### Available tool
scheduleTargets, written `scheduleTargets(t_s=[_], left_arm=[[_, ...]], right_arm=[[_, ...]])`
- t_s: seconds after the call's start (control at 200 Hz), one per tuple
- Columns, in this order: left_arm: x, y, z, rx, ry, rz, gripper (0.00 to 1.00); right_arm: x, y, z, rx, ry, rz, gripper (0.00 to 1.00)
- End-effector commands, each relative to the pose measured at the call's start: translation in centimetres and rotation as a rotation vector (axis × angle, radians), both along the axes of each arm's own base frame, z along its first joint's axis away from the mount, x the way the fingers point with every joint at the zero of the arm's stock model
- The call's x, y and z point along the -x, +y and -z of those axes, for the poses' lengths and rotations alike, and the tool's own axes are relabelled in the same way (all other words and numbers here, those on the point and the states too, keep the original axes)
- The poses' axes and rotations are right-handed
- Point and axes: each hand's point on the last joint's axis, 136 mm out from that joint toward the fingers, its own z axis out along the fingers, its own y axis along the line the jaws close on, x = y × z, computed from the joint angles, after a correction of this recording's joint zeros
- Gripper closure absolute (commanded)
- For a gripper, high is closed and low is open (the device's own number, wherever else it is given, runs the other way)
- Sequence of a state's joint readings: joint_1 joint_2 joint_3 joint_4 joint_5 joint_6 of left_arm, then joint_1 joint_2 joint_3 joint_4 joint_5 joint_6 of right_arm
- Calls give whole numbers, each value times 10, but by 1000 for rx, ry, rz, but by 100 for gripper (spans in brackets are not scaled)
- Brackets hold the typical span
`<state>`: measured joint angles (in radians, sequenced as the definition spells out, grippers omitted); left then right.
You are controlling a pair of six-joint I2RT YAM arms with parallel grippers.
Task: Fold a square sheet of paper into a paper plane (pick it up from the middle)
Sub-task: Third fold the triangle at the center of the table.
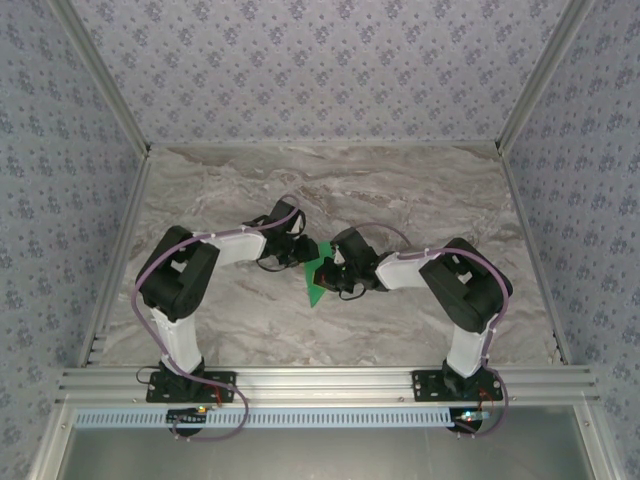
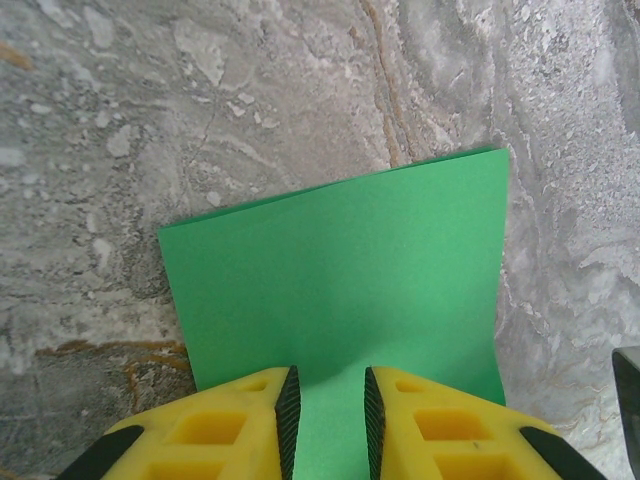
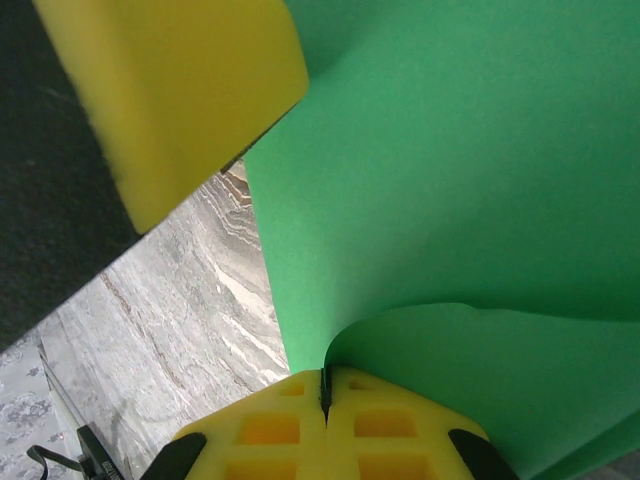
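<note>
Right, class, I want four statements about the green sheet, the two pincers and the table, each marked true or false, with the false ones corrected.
1. The right pincer is shut on the green sheet. True.
2. The left pincer is squeezed fully shut. False: its jaws stand apart, and green paper shows through the gap.
3. The green sheet lies against the far edge of the table. False: it sits near the middle, between the two pincers.
4. The table has a grey marbled surface. True.
</note>
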<state>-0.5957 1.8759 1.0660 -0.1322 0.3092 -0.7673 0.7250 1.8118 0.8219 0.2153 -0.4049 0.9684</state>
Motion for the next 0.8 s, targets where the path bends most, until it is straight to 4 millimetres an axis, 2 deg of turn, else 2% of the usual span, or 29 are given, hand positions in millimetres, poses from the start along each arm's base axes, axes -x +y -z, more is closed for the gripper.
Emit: scheduleTargets(t_s=[0.0,0.62,0.794], left_arm=[[16,11,23,-64,71,11,73],[17,11,25,-67,77,11,73],[16,11,25,-65,73,12,73]], right_arm=[[-10,-11,10,63,-20,43,96],[-3,-24,11,115,-35,87,96],[-2,-23,11,116,-35,83,95]])
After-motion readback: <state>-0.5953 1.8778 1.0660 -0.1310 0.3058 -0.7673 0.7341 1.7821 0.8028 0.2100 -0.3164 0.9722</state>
